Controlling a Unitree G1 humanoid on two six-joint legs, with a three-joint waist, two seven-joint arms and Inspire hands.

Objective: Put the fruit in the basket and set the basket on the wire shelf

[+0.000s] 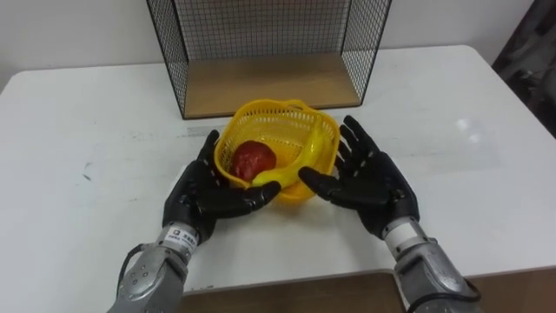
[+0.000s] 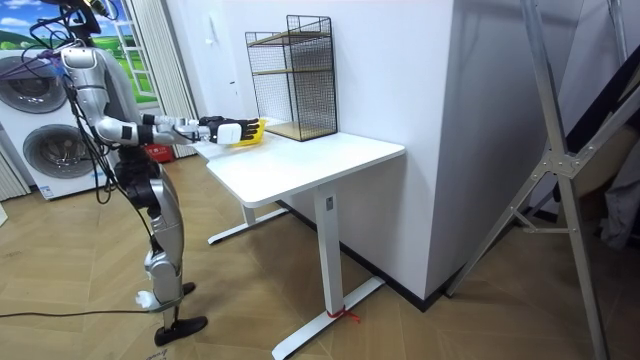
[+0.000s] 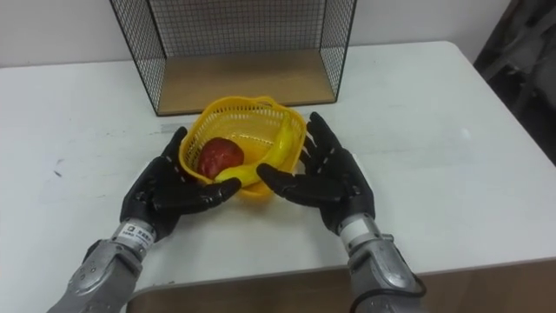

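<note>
Basket (image 1: pixel 282 129), with the apple (image 1: pixel 253 160) and banana (image 1: pixel 304 156) inside, is between my palms over the bench (image 1: pixel 486 174). At its left my left hand (image 1: pixel 204 196) presses flat-fingered against its wall; at its right my right hand (image 1: pixel 373 178) does likewise. I should squeeze evenly and lift level into the wire shelf (image 1: pixel 269 83) just behind the basket. I can read no writing.

I see a white desk (image 2: pixel 330 160), herringbone wood floor (image 2: pixel 420 330), white walls (image 2: pixel 400 60), two stacked washing machines (image 2: pixel 35 120), a metal frame (image 2: pixel 560 165).
</note>
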